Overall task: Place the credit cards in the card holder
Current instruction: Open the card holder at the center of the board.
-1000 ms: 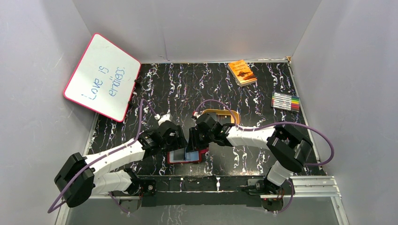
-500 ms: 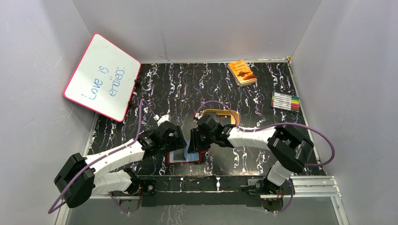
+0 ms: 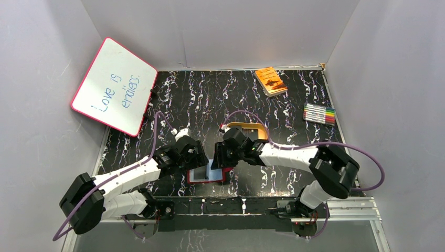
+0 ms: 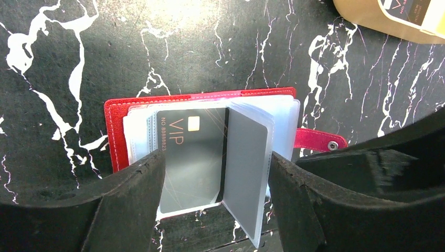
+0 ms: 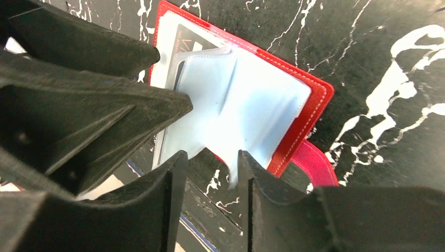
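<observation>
Red leather-look card holder lies open on the black marbled surface at the near edge, between your two arms. Your left fingers are spread wide over it, one on each side of the clear sleeves. A dark grey card marked VIP sits tucked in a sleeve. Your right fingers stand slightly apart, a sleeve corner dipping into the gap, nothing clamped. The gold tray sits just beyond.
</observation>
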Controlling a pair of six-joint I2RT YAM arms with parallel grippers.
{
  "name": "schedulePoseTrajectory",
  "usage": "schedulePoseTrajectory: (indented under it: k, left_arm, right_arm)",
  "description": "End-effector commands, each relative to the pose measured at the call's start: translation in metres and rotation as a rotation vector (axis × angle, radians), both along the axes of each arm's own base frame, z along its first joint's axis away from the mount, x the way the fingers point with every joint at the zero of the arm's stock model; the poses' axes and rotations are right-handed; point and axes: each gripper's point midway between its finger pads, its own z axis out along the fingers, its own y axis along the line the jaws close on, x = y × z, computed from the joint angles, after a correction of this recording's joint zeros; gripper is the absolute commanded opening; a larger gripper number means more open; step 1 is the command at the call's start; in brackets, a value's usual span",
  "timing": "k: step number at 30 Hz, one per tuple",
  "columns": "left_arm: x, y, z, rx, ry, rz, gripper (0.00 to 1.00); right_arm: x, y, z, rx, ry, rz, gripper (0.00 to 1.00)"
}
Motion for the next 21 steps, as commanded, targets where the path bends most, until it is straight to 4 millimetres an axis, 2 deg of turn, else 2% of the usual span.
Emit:
schedulePoseTrajectory:
  k: [1, 4, 8, 14, 21]
  left_arm:
    - [-0.001, 0.004, 0.0, 0.002, -0.002, 0.006, 0.68]
    - [0.0, 0.004, 0.0, 0.001, -0.001, 0.004, 0.68]
    - [0.0, 0.004, 0.0, 0.004, 0.001, 0.005, 0.68]
    - [0.0, 0.005, 0.001, 0.005, -0.001, 0.008, 0.68]
    - [-0.002, 0.006, 0.0, 0.007, 0.003, 0.006, 0.68]
  right_arm:
    - [0.004, -0.01, 0.023, -0.002, -0.118, -0.009, 0.51]
    - [0.002, -0.014, 0.035, -0.003, -0.178, 0.002, 0.53]
    - [-0.005, -0.007, 0.044, 0.015, -0.209, 0.048, 0.52]
    - [-0.019, 0.014, 0.035, 0.032, -0.166, 0.132, 0.54]
    - [-0.017, 0.027, 0.029, 0.04, -0.156, 0.116, 0.66]
